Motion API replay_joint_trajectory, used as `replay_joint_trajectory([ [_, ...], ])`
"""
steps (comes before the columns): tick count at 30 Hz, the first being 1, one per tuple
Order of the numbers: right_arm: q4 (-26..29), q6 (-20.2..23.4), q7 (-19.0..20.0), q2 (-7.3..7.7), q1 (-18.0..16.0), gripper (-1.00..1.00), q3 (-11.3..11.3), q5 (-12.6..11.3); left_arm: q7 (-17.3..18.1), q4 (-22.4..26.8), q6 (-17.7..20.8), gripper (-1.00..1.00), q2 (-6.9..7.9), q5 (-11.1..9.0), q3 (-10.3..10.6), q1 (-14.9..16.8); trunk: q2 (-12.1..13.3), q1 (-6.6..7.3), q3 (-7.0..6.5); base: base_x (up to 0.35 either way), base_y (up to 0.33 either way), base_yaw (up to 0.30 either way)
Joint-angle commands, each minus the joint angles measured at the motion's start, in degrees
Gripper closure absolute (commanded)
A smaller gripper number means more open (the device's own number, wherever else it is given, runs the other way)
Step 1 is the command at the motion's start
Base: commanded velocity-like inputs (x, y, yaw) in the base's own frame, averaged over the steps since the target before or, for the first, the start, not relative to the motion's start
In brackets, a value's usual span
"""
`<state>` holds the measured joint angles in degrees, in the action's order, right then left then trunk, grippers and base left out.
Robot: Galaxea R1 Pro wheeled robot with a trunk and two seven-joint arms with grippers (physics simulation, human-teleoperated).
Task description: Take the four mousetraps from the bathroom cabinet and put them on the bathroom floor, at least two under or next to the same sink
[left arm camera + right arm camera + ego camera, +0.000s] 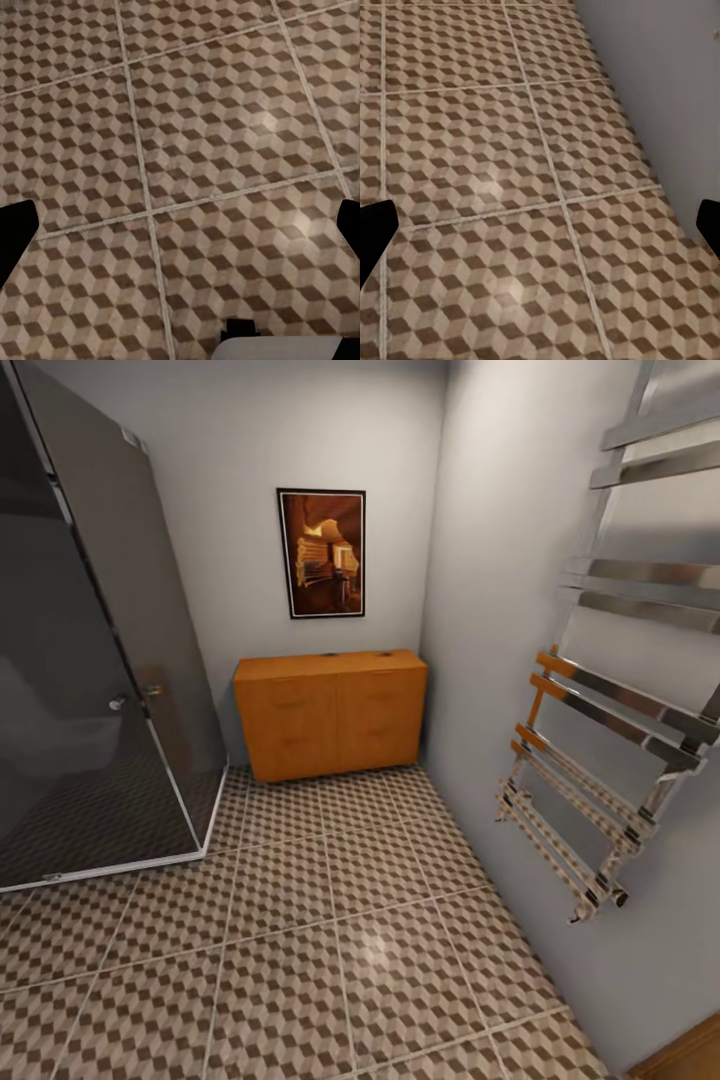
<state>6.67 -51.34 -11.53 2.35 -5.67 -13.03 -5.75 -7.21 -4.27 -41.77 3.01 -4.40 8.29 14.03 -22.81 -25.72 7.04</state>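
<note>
Dark shower screen (95, 630) stood upper left, the cabinet (330, 710) sat closed at center against the far wall, towel rail (600, 760) right, both claws spread wide over bathroom floor (330, 960); mousetraps unseen, so roll up squarely.

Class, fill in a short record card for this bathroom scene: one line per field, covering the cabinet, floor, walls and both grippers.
cabinet: orange-brown, against the far wall, drawers shut
cabinet top: two small dark things, too small to identify
floor: cube-pattern tiles, pale grout
shower: dark glass enclosure, left of the cabinet
picture: framed, above the cabinet
towel rail: chrome, on the right-hand wall
left gripper: open, over tiles
right gripper: open, over tiles beside the wall
</note>
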Motion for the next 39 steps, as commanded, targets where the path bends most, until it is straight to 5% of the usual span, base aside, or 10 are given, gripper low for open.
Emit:
replay_joint_trajectory([
  [1,-0.01,-0.17,-0.04,0.02,-0.04,-1.0,-0.5,-0.58,-0.08,-0.21,-0.33,-1.0,-0.01,-0.43,0.5,0.1,-0.11,-0.06,0.12,0.269,-0.017,0.0],
  [39,0.0,-0.17,-0.1,0.02,-0.04,-1.0,-0.5,-0.58,-0.08,-0.25,-0.33,-1.0,-0.02,-0.43,0.51,0.1,-0.11,-0.06,0.5,0.27,-0.001,0.05],
])
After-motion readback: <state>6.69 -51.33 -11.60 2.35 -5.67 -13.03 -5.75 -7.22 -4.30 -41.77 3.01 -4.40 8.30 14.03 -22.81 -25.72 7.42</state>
